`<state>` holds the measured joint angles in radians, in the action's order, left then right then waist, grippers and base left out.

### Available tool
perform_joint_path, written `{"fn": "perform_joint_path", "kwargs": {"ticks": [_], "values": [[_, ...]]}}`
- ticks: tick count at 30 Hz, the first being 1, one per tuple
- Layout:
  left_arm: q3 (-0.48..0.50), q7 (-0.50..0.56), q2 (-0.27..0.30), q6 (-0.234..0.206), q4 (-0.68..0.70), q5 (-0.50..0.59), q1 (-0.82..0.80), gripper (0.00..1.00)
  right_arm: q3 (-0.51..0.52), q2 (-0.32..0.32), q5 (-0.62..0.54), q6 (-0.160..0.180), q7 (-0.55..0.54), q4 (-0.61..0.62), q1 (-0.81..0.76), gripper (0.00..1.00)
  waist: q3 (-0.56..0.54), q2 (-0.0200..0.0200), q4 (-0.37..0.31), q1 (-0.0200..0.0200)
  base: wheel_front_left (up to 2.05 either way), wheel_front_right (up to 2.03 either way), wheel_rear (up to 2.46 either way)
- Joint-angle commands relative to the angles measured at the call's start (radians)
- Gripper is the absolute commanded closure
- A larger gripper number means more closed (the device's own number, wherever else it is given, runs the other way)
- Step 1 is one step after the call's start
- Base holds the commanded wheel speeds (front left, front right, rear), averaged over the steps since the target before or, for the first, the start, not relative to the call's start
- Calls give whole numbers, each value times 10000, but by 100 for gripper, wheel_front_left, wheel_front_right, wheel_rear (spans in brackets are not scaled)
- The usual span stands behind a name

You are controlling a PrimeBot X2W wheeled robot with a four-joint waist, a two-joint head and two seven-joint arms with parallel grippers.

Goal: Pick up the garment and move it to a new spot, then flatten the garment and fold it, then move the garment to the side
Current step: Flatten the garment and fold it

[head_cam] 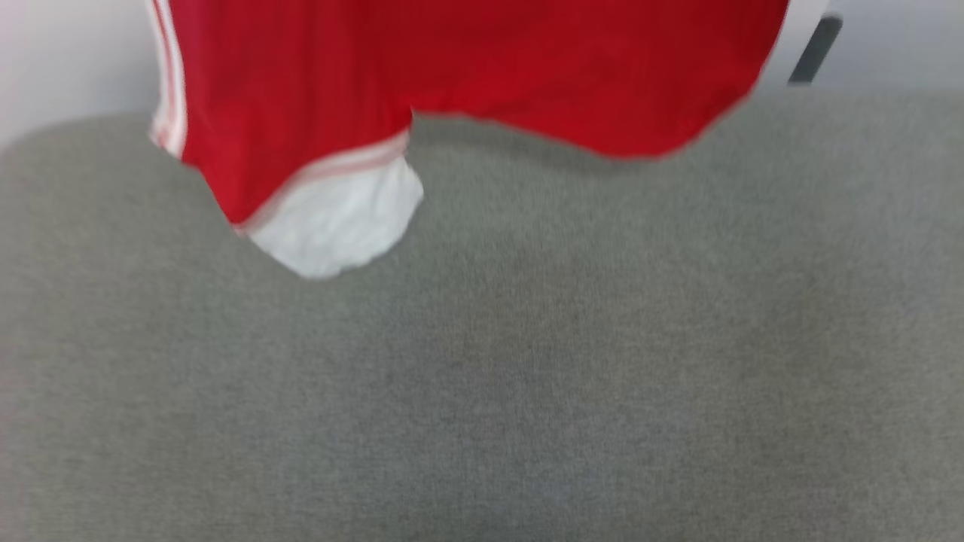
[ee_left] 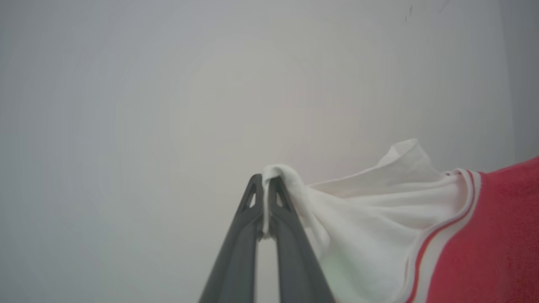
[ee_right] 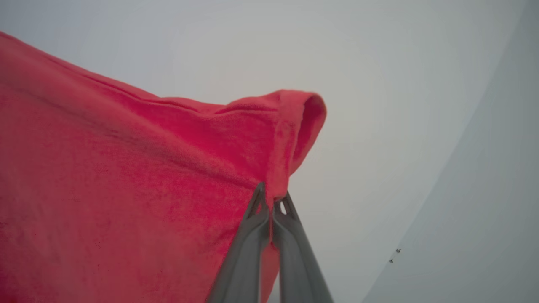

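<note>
The garment (head_cam: 467,75), a red jersey with a white panel and red-white striped trim, hangs in the air across the top of the head view, above a grey surface (head_cam: 527,376). Its white corner droops lowest at the left. In the left wrist view my left gripper (ee_left: 266,180) is shut on a white corner of the garment (ee_left: 379,210), which stretches off to the right. In the right wrist view my right gripper (ee_right: 273,198) is shut on a folded red edge of the garment (ee_right: 147,168), which spreads to the left.
The grey fabric surface has a rounded far-left corner (head_cam: 53,150) and a far edge near a pale wall (head_cam: 889,45). A dark bar (head_cam: 815,51) stands at the top right. Both wrist views face plain pale walls.
</note>
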<state>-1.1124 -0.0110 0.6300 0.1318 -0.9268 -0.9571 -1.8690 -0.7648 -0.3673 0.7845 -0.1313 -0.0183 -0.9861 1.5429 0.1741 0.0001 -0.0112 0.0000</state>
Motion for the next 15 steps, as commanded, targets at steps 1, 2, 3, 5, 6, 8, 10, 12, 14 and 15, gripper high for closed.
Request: {"fn": "perform_joint_path", "kwargs": {"ticks": [1,2,3,5,6,8,10,12,14,15], "values": [[-45,-202,93,-23,-158,30,-436,100,101,21,-171,10,266,-19,277,100,1295,-1,-212,0,0,0,0],[-87,-306,119,-23,-213,84,-648,100,137,59,-257,12,406,-51,430,100,1579,-1,-248,0,0,0,0],[-124,-418,137,-23,-265,109,-858,100,173,93,-350,12,577,-85,603,100,1870,-1,-285,0,0,0,0],[-137,-609,186,-23,-416,154,-1336,100,272,181,-505,12,946,-177,946,100,2436,-1,-367,0,0,0,0],[-96,-739,224,-23,-515,190,-1666,100,335,209,-642,12,1174,-246,1168,100,2733,-1,-407,0,0,0,0],[-139,-950,189,-23,-672,331,-2139,100,437,274,-936,10,1639,-420,1553,100,3283,-1,-454,0,0,0,0],[-164,-1237,98,-23,-814,507,-2677,100,535,351,-1191,10,2067,-651,1955,100,3823,-1,-440,0,0,0,0],[-175,-1545,-16,-23,-918,618,-3097,100,626,417,-1582,12,2402,-877,2348,100,4329,-1,-378,0,0,0,0],[-222,-1770,-98,-23,-961,689,-3514,100,744,476,-1904,10,2608,-1094,2768,100,4826,-1,-277,0,0,0,0],[-210,-1847,-139,-23,-994,683,-3717,100,798,486,-2111,10,2681,-1189,2981,100,5079,-1,-214,0,0,0,0]]}}
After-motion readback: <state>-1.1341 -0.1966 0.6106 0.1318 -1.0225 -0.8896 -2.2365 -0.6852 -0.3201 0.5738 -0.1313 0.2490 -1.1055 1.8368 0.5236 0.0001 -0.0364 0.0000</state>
